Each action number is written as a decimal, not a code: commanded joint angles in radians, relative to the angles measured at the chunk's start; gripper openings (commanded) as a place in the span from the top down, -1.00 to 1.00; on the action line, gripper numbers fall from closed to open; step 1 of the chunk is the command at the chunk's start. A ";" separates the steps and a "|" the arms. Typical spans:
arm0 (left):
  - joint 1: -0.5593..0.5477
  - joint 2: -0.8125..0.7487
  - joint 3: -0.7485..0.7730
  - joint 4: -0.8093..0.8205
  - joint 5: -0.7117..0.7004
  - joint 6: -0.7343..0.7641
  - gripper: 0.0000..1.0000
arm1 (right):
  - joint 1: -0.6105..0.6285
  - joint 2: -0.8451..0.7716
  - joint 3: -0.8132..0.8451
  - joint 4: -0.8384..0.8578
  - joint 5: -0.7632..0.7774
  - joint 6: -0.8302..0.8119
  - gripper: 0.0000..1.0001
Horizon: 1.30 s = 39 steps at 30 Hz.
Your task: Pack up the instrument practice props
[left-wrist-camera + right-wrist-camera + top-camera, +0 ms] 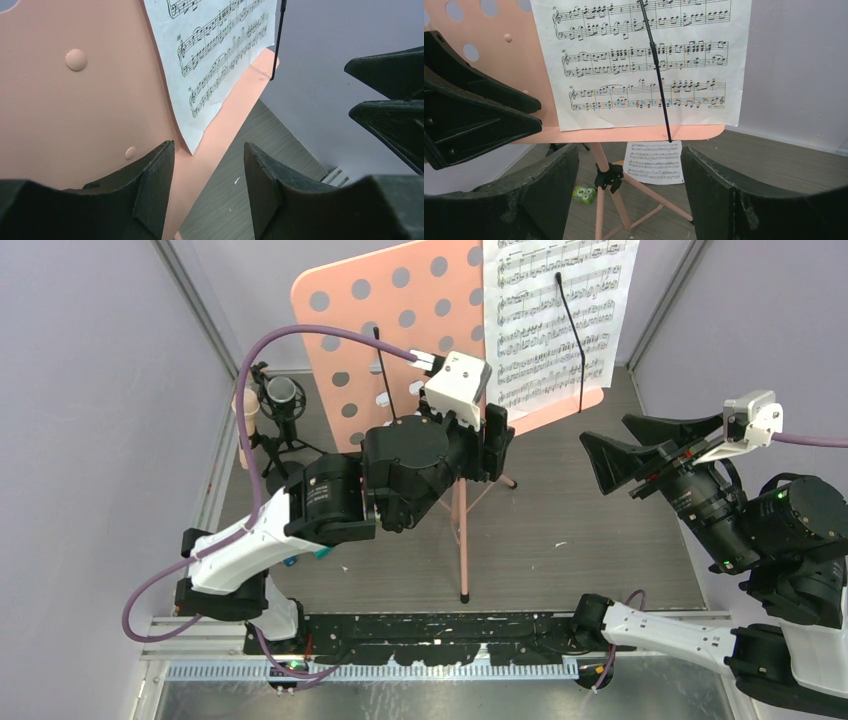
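The pink music stand (400, 320) stands mid-table with a white sheet-music page (560, 320) held on its desk by a black wire arm (656, 70). My left gripper (485, 445) hovers at the desk's lower edge, open; in the left wrist view (209, 147) nothing lies between its fingers, and the page's corner (192, 145) hangs just beyond them. My right gripper (604, 430) is open to the right of the stand, facing the page (639, 65), its jaws (629, 150) apart and bare. A second page (654, 162) lies on the table behind the tripod legs (609, 180). The microphone (283, 400) stands at the far left.
A small green toy block (584, 193) lies by the tripod legs. Purple-grey walls close in the table on the left, back and right. The left arm's purple cable (300, 335) arcs over the stand's left side. A black rail (440, 630) runs along the near edge.
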 commanded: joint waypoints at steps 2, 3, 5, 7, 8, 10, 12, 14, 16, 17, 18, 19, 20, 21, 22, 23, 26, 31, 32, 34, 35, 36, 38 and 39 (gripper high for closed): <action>0.003 -0.038 -0.015 0.083 -0.044 -0.059 -0.10 | -0.002 -0.005 0.002 0.050 0.012 0.000 -0.58; 0.003 -0.036 -0.017 0.087 -0.048 -0.062 -0.10 | -0.002 -0.007 0.001 0.050 0.012 0.001 -0.58; 0.003 -0.027 -0.015 0.088 -0.056 -0.065 -0.10 | -0.001 -0.012 -0.002 0.051 0.013 0.004 -0.58; 0.003 -0.017 -0.013 0.090 -0.064 -0.067 -0.09 | -0.002 -0.018 -0.005 0.051 0.013 0.006 -0.58; 0.003 -0.013 -0.013 0.093 -0.066 -0.067 -0.09 | -0.002 -0.020 -0.007 0.051 0.012 0.007 -0.58; 0.003 -0.006 -0.013 0.095 -0.077 -0.068 -0.10 | -0.001 -0.024 -0.009 0.051 0.014 0.010 -0.58; 0.003 -0.002 -0.015 0.098 -0.083 -0.068 -0.10 | -0.001 -0.028 -0.011 0.049 0.014 0.011 -0.58; 0.002 0.000 -0.020 0.104 -0.084 -0.070 -0.10 | -0.001 -0.031 -0.015 0.047 0.016 0.011 -0.58; 0.003 0.002 -0.022 0.107 -0.088 -0.072 -0.10 | -0.002 -0.036 -0.021 0.048 0.020 0.009 -0.58; 0.003 0.006 -0.022 0.108 -0.091 -0.073 -0.10 | -0.002 -0.038 -0.024 0.049 0.021 0.009 -0.58; 0.003 0.009 -0.022 0.107 -0.093 -0.076 -0.10 | -0.001 -0.040 -0.029 0.051 0.023 0.007 -0.58; 0.003 0.010 -0.023 0.109 -0.097 -0.080 -0.10 | -0.002 -0.041 -0.032 0.053 0.023 0.006 -0.58; 0.003 0.013 -0.025 0.112 -0.098 -0.086 -0.10 | -0.002 -0.043 -0.034 0.054 0.024 0.005 -0.58; 0.003 0.015 -0.028 0.119 -0.100 -0.086 -0.10 | -0.002 -0.044 -0.037 0.056 0.023 0.005 -0.58; 0.002 0.017 -0.034 0.126 -0.101 -0.087 -0.10 | -0.002 -0.046 -0.039 0.056 0.023 0.005 -0.58; 0.002 0.017 -0.040 0.137 -0.101 -0.087 -0.10 | -0.001 -0.047 -0.040 0.057 0.023 0.004 -0.58; 0.003 0.017 -0.060 0.163 -0.110 -0.084 -0.09 | -0.002 -0.050 -0.045 0.055 0.026 0.007 -0.58; 0.003 0.021 -0.065 0.173 -0.122 -0.081 -0.10 | -0.002 -0.057 -0.056 0.058 0.023 0.008 -0.59; 0.003 0.021 -0.067 0.176 -0.123 -0.082 -0.10 | -0.001 -0.057 -0.056 0.059 0.020 0.007 -0.59; 0.003 0.020 -0.075 0.188 -0.125 -0.080 -0.10 | -0.002 -0.057 -0.056 0.059 0.016 0.007 -0.59; 0.003 0.020 -0.080 0.194 -0.127 -0.080 -0.11 | -0.002 -0.057 -0.056 0.059 0.014 0.006 -0.59; 0.004 0.019 -0.085 0.202 -0.127 -0.080 -0.11 | -0.001 -0.058 -0.056 0.059 0.012 0.006 -0.59; 0.004 0.015 -0.101 0.224 -0.125 -0.079 -0.12 | -0.001 -0.058 -0.059 0.059 0.010 0.006 -0.59; 0.007 0.013 -0.110 0.236 -0.123 -0.079 -0.12 | -0.002 -0.060 -0.060 0.059 0.009 0.006 -0.58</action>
